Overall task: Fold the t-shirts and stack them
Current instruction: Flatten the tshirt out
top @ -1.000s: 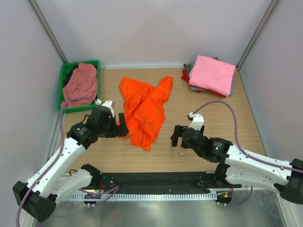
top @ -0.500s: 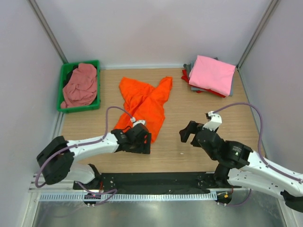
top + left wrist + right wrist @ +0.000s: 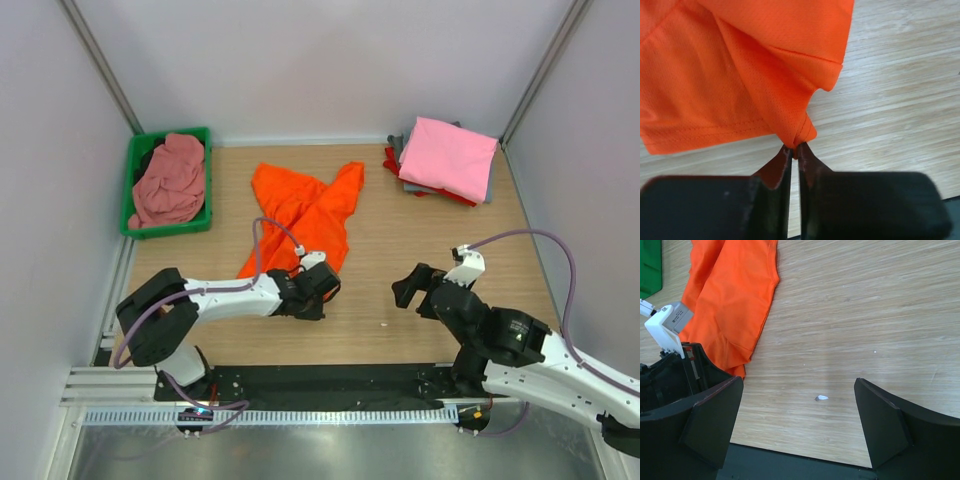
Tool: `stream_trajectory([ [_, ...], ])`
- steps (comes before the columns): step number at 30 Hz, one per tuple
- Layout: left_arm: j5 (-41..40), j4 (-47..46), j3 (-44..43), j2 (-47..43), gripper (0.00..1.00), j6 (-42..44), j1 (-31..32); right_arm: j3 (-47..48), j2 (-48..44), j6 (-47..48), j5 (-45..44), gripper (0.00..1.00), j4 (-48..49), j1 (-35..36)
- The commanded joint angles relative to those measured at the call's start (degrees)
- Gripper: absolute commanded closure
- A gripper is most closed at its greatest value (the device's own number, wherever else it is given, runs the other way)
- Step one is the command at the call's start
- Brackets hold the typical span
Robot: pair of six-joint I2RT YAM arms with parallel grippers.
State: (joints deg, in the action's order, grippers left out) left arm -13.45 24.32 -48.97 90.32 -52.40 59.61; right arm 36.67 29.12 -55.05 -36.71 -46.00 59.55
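A bright orange t-shirt [image 3: 300,212] lies crumpled in the middle of the table, also in the left wrist view [image 3: 735,70] and the right wrist view [image 3: 732,300]. My left gripper [image 3: 324,283] lies low at its near edge, shut on a bunched corner of the hem [image 3: 799,134]. My right gripper [image 3: 414,291] hovers open to the right of the shirt, over bare wood, nothing between its fingers [image 3: 710,415]. A folded pink t-shirt [image 3: 450,157] tops a stack with grey and red ones at the back right. A dusty-pink t-shirt [image 3: 172,178] fills the bin.
The green plastic bin [image 3: 136,160] stands at the back left against the wall; its corner [image 3: 650,267] shows in the right wrist view. A small white scrap [image 3: 822,398] lies on the wood between my right fingers. A black strip edges the table's near side.
My left arm swung low and rightward along the shirt's near edge, and its jaws closed on the hem corner. The shirt's near tip drew in. My right arm drifted slightly right and up.
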Motion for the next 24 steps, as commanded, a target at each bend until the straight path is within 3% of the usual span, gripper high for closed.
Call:
stream_trajectory([
  [1,-5.00,3.35,-4.63,1.17,0.95,0.11,1.20,0.42,-0.12,-0.94,-0.82,0.00,0.21,0.13],
  [2,-6.05,4.24,-5.51,1.43,1.00,0.28,1.38,0.77,-0.21,-0.77,-0.73,0.00,0.03,0.04],
  [5,-10.16,11.16,-11.91,2.83,1.00,1.68,4.44,2.61,-0.65,-0.68,-0.64,0.00,-1.02,0.13],
  [9,-16.76,32.21,-31.93,8.70,1.00,3.35,12.97,7.53,-2.14,-3.12,-4.59,0.00,-6.45,0.13],
  [12,-18.88,41.74,-54.66,16.51,1.00,5.19,20.87,14.47,-2.14,-11.81,-13.98,0.00,-17.95,0.13],
  [15,-16.79,44.93,-64.90,22.51,1.00,7.22,23.87,21.41,-2.32,-20.41,-21.99,0.00,-30.00,0.13],
  [18,-10.46,43.81,-68.35,28.58,0.65,11.17,26.06,26.52,-3.63,-23.08,-25.60,0.00,-36.26,0.13],
  [19,-10.80,43.71,-68.80,29.81,0.28,11.53,26.95,27.92,-4.16,-22.74,-25.78,0.00,-36.79,0.13],
  [22,-12.47,44.15,-68.45,28.08,0.04,11.01,28.36,27.85,-6.27,-20.63,-24.64,0.00,-35.66,0.13],
  [24,-14.66,44.59,-66.27,25.09,0.00,10.13,27.84,26.19,-6.54,-18.88,-22.27,0.00,-33.56,0.13],
])
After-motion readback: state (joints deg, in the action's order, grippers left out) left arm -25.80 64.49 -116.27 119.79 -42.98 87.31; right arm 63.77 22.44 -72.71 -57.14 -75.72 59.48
